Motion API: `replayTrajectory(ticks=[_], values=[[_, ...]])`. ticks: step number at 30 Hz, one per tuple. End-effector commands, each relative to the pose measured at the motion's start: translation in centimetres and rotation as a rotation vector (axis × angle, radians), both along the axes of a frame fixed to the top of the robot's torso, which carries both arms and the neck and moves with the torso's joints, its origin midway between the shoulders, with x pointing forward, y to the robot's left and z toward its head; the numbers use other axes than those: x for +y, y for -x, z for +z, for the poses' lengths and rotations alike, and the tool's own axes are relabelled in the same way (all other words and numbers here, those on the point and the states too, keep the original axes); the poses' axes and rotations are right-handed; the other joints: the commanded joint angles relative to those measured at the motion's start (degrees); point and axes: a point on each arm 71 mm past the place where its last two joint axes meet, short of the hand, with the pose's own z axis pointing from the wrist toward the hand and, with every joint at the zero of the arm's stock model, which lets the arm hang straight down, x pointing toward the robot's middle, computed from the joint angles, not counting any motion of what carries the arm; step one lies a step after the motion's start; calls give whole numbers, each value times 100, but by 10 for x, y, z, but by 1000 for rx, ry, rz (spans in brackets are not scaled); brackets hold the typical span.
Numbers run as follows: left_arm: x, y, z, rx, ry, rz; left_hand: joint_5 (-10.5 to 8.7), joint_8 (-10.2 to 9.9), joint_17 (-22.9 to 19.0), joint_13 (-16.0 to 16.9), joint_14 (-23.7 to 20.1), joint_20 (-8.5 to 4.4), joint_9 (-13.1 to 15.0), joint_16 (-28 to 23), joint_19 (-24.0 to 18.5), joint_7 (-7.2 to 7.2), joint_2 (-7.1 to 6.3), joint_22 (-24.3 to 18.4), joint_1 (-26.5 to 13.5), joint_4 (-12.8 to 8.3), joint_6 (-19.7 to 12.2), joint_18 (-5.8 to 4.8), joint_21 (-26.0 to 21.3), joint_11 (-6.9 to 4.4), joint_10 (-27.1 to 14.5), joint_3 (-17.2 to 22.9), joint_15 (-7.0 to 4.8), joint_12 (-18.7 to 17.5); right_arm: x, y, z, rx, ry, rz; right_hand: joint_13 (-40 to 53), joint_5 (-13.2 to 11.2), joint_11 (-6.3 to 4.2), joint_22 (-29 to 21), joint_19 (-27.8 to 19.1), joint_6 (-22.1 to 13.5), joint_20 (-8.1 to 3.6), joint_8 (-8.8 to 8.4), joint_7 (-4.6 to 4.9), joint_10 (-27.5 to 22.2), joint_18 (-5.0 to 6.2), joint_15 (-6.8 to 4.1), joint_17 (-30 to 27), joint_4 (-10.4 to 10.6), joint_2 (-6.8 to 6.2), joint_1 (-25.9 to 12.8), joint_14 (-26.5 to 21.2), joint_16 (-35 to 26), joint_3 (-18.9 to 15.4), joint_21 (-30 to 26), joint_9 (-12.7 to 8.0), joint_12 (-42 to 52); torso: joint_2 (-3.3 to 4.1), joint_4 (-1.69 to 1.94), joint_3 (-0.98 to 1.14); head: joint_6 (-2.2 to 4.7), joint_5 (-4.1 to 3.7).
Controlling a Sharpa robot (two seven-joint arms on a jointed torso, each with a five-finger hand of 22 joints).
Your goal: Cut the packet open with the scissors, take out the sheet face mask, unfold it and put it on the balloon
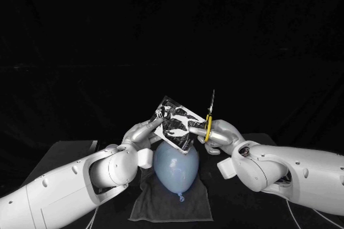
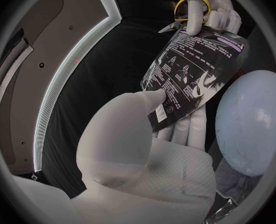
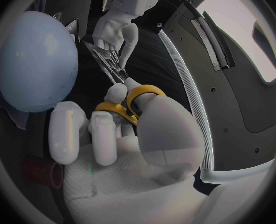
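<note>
One dark printed packet pinched in left hand; right hand grips yellow-handled scissors.

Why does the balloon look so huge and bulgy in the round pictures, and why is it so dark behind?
Left wrist view: the fisheye lens sits close, so the balloon bulges at the circle's edge. Right wrist view: same bulge, near the scissors. Head view: no bulge; the table and background are black, so only lit things stand out.

I can read nothing from here: the packet, just beside the balloon, carries blocks of fine white print and small pictograms on its dark face, every line too small to make out.
</note>
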Motion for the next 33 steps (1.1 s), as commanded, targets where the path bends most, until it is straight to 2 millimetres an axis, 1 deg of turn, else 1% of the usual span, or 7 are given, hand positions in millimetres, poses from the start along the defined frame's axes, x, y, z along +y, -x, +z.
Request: replayTrajectory(ticks=[1,7,12,18,26,29,33], values=[[-6,2,3,-21,6,-52,21,42,8,6,46,-28,69,-6,8,-20,6,8,-1,-47,26,118,23,-14,33,-9,-11,-8,1,-1,2,-3,-1,3,1871,-6,-49,1047,-64,-56,15,22,3,1270,116,-19,1406,-5,463,447,567,-29,35,-52,17,5795,-1,-2,-3,-2,-5],[-5,2,3,-20,4,-53,21,49,13,7,74,-35,74,0,24,-28,24,13,-16,-66,48,117,36,-22,62,-6,-20,-5,2,-1,2,7,-22,12,1871,1,119,965,-235,-486,79,-166,196,1270,169,77,1246,-152,565,489,503,-156,322,-347,55,5795,-3,-2,-2,12,-13],[-5,3,3,-21,4,-55,21,51,15,7,86,-39,77,2,31,-32,31,16,-22,-76,58,118,42,-27,75,-3,-24,-5,4,-1,2,11,-32,18,1871,6,248,1074,-77,-693,175,-386,336,1270,110,197,1387,-563,367,510,557,-45,642,-45,-48,5795,-2,0,-4,19,-16],[-5,3,3,-21,5,-56,20,56,18,8,102,-45,81,5,41,-40,39,19,-31,-88,71,118,50,-33,92,1,-30,-4,7,0,2,21,-42,28,1871,-7,198,1155,55,-1190,191,-654,263,1270,60,184,1502,-705,217,444,595,43,733,209,-294,5795,1,-1,-4,31,-8],[-5,3,3,-22,6,-58,20,59,20,8,114,-49,84,8,48,-46,45,21,-39,-95,80,118,56,-38,105,3,-34,-4,7,1,1,30,-43,19,1871,-8,144,1206,141,-1292,157,-572,212,1270,24,141,1507,-779,128,386,597,47,804,385,-471,5795,-2,-3,-1,21,-6],[-5,3,3,-22,6,-59,20,60,21,8,118,-50,85,8,51,-48,47,21,-41,-98,83,118,58,-40,109,4,-36,-4,6,0,1,31,-41,2,1871,-7,196,1211,148,-747,170,-304,272,1270,18,175,1507,-785,134,371,597,47,771,406,-413,5795,-3,-2,-2,22,-9],[-5,2,3,-22,6,-59,20,61,22,8,123,-52,86,9,54,-50,49,22,-44,-102,87,118,60,-42,115,5,-38,-3,3,-1,1,29,-42,-24,1871,-8,133,1210,146,-229,172,-27,191,1270,21,154,1507,-826,160,397,597,47,754,412,-330,5795,-2,-5,-2,23,-14]])
